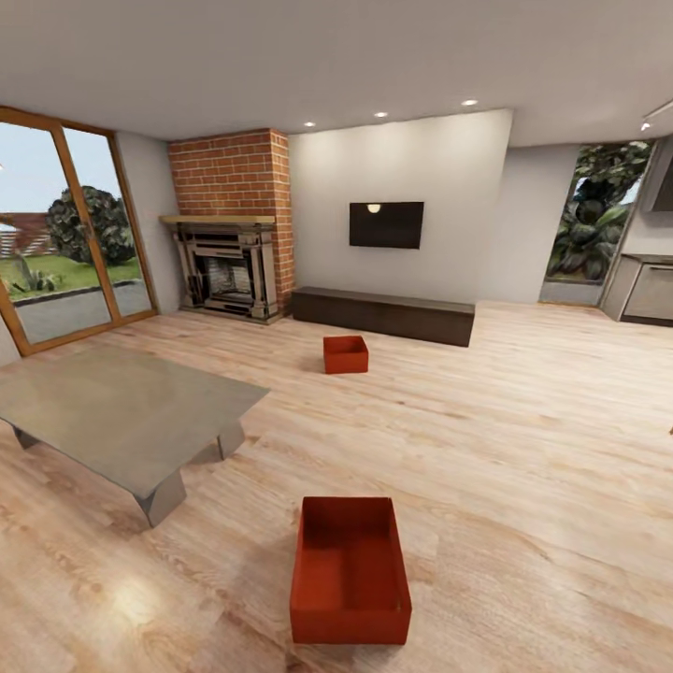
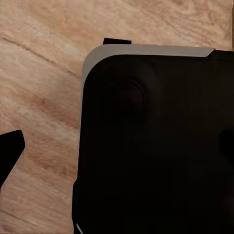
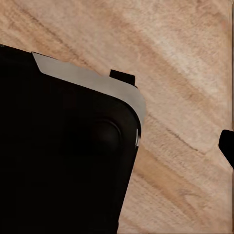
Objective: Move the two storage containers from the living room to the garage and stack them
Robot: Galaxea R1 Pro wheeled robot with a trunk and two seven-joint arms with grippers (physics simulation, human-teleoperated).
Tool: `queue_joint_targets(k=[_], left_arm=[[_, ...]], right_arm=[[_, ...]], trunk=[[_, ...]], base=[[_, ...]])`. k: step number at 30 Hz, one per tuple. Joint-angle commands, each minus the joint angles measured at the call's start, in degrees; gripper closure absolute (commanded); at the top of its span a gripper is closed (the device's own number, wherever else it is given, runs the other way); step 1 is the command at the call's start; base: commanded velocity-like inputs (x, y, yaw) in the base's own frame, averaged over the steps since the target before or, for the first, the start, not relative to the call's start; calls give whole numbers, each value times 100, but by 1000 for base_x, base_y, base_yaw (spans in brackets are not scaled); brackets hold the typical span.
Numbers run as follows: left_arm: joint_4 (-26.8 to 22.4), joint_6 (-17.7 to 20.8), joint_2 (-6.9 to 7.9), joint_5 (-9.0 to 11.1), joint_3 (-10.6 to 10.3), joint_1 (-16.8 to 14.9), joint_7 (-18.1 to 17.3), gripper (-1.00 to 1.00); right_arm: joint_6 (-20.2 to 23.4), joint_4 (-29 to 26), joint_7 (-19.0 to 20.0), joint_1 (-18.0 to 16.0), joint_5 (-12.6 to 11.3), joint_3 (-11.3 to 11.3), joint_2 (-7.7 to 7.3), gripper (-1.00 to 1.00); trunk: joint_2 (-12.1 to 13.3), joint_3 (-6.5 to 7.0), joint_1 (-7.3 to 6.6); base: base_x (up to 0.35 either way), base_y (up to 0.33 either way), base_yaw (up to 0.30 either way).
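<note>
Both bins on living-room planks: near bin (image 1: 350, 572), far bin (image 1: 346, 354); neither between jaws. Jaw state: cannot tell. Risk: one-sided grab tips bin

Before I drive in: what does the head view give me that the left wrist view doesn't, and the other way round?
Head view: both storage containers on the wood floor, the near storage container close ahead, the far storage container in front of the low dark bench, plus the grey table, brick fireplace and wall TV.

Left wrist view: a large black body with a grey edge covering much of the picture, with small dark tips at its margins; whether they are fingers is unclear.

Both: the light wood plank floor.
</note>
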Motion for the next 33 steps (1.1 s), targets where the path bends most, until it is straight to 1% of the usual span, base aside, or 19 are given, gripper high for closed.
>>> queue_joint_targets(k=[1, 11, 21, 33], left_arm=[[-1, -12, -1, 58, -2, -1, -2, -100], [-1, -14, 7, 69, 17, -1, 4, -100], [-2, -14, 10, 78, 28, -1, 6, -100], [-1, -14, 16, 79, 34, -1, 6, -100]], right_arm=[[-25, 9, 14, -4, -60, 46, 1, -100], [-25, 9, -1, -4, -60, 44, 2, -100], [-25, 9, -1, -4, -60, 50, 2, -100], [-17, 9, -1, -4, -60, 52, 2, -100]], trunk=[[-2, -5, 3], [-2, -5, 3], [-2, -5, 3], [-2, -5, 3]], base=[[314, 0, 0], [292, 0, 0], [55, 0, 0], [303, 0, 0]])
